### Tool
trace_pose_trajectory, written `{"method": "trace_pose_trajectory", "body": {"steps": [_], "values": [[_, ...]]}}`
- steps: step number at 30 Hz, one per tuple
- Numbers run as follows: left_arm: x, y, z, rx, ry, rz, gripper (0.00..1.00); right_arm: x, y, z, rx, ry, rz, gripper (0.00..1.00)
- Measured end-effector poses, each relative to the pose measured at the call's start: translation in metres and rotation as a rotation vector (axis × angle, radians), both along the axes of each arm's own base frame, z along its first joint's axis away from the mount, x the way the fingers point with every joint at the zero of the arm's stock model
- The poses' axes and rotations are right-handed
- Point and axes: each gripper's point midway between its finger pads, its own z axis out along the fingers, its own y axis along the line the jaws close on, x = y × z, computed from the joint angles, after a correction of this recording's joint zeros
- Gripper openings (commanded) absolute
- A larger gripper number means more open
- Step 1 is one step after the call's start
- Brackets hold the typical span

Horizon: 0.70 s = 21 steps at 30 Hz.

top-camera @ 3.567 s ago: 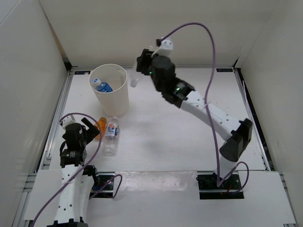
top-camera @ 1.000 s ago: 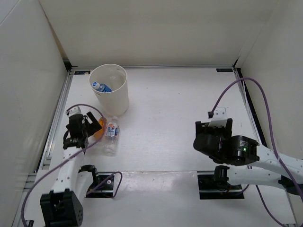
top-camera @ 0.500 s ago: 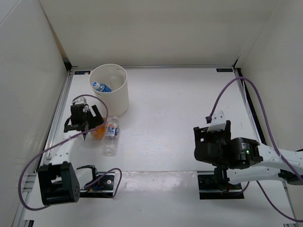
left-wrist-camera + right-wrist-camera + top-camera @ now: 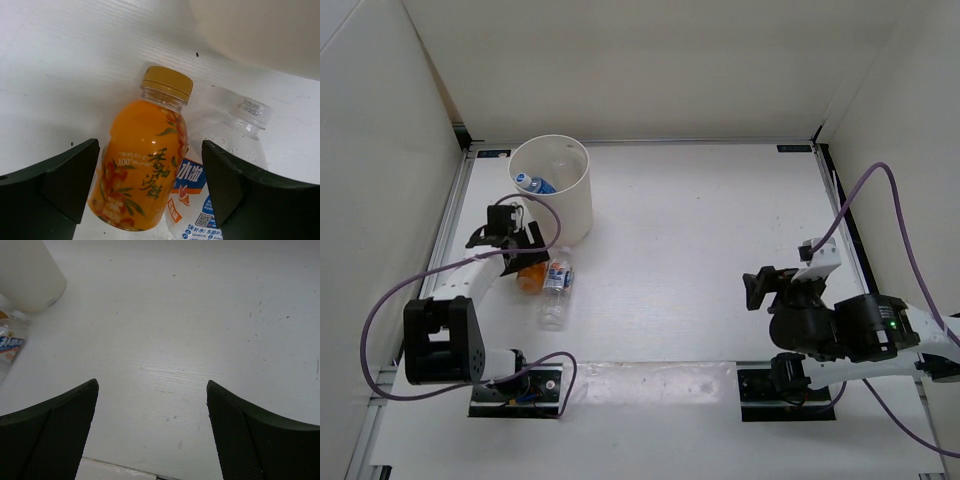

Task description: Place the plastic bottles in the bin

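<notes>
The orange bottle (image 4: 142,170), mid-frame between the left claw's (image 4: 150,145) released fingers, touches a labelled bottle (image 4: 190,182) that closing could pinch or nudge.

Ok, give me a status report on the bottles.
Left gripper open, straddling orange bottle. Right gripper open, empty. Blue-labelled bottle in bin. Clear bottle close beside the orange one.
</notes>
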Motion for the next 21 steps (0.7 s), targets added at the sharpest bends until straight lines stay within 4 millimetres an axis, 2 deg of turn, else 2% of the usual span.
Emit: {"method": "trace_pose_trajectory", "body": {"steps": [12, 16, 18, 21], "values": [[-0.002, 0.001, -0.009, 0.016, 0.082, 0.001, 0.82, 0.0, -0.001, 0.002, 0.036, 0.002, 0.002, 0.9], [0.003, 0.0, -0.01, 0.011, 0.091, -0.002, 0.73, 0.0, -0.001, 0.002, 0.031, -0.004, 0.0, 0.9], [0.006, 0.0, -0.01, 0.01, 0.093, -0.005, 0.72, 0.0, -0.001, 0.002, 0.031, -0.004, 0.001, 0.9], [0.009, -0.001, -0.01, 0.003, 0.093, -0.011, 0.64, 0.0, -0.001, 0.003, 0.038, -0.006, -0.001, 0.9]]}}
